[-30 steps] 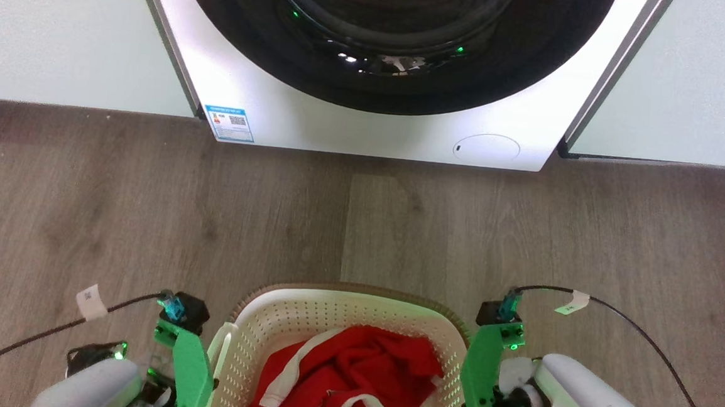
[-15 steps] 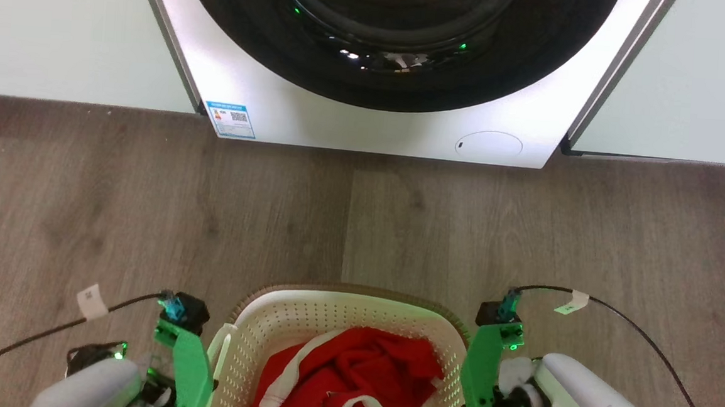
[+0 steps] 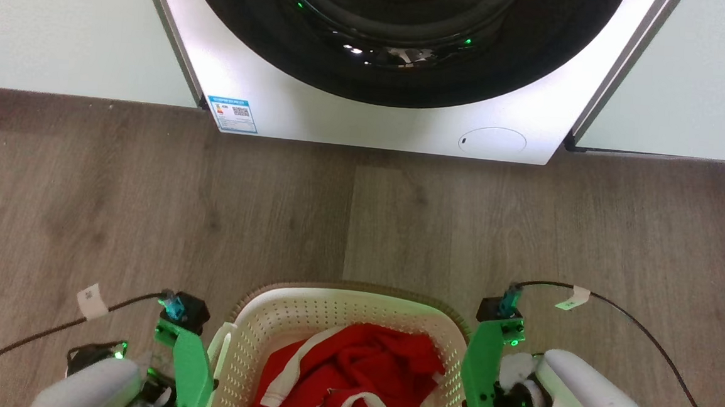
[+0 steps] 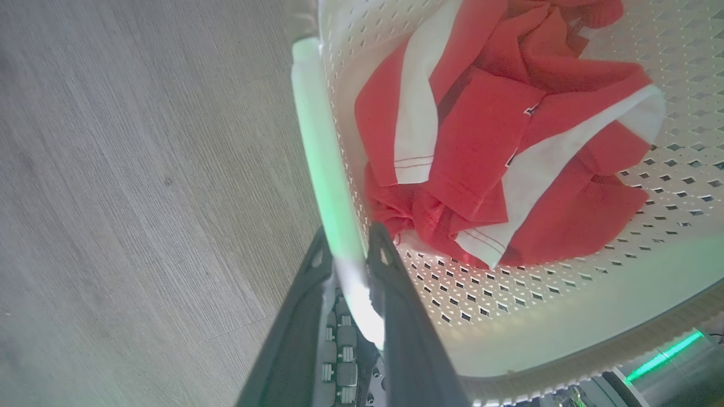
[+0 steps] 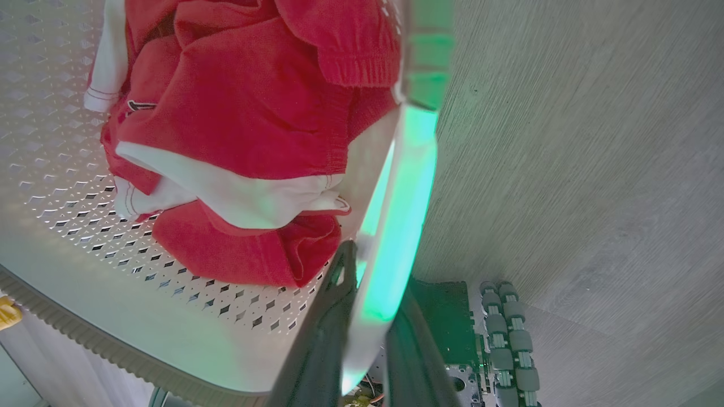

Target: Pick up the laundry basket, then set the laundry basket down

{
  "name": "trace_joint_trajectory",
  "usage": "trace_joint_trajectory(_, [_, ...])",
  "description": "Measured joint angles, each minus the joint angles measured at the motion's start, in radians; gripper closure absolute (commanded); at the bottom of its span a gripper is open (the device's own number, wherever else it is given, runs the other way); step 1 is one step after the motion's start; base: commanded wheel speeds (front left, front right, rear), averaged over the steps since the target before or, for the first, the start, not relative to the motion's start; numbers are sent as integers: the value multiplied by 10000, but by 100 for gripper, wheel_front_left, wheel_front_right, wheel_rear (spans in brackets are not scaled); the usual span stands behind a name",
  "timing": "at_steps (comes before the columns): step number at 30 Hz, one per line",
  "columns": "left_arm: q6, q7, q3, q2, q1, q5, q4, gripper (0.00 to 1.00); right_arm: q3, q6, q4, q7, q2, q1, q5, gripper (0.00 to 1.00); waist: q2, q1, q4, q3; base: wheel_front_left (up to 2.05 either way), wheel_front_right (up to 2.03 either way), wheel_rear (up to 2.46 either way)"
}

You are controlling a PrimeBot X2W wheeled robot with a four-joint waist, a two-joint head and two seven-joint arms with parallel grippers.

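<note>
The laundry basket point(image 3: 292, 315) is cream, perforated, with a brown rim, and sits at the bottom centre of the head view between my two arms. A red and white garment point(image 3: 352, 366) lies inside it. In the left wrist view my left gripper point(image 4: 348, 237) is shut on the basket's white loop handle point(image 4: 322, 147). In the right wrist view my right gripper point(image 5: 376, 282) is shut on the opposite handle point(image 5: 407, 186), which glows green. Both wrist views look down into the basket's perforated wall point(image 4: 565, 271) point(image 5: 113, 237).
A white washing machine point(image 3: 367, 125) with a dark round door stands straight ahead against pale walls. Wood-look floor point(image 3: 361, 228) stretches between it and the basket. Black cables point(image 3: 644, 334) loop out from both wrists. My base's wheels point(image 5: 503, 339) show under the right handle.
The whole head picture has shifted: the washing machine sits slightly higher and more floor shows, so the camera moved. The basket stays gripped between both grippers, in the same place in view.
</note>
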Motion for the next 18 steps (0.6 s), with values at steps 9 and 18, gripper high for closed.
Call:
trace_joint_trajectory(9, [0, -2, 2, 10, -9, 0, 0, 100, -33, 0, -104, 25, -10, 0, -77, 100, 0, 0, 9, 40, 0, 0, 0])
trace_joint_trajectory(18, [0, -2, 2, 15, -15, 0, 0, 100, -69, 0, -150, 25, -13, 0, -176, 100, 0, 0, 24, 53, 0, 0, 0])
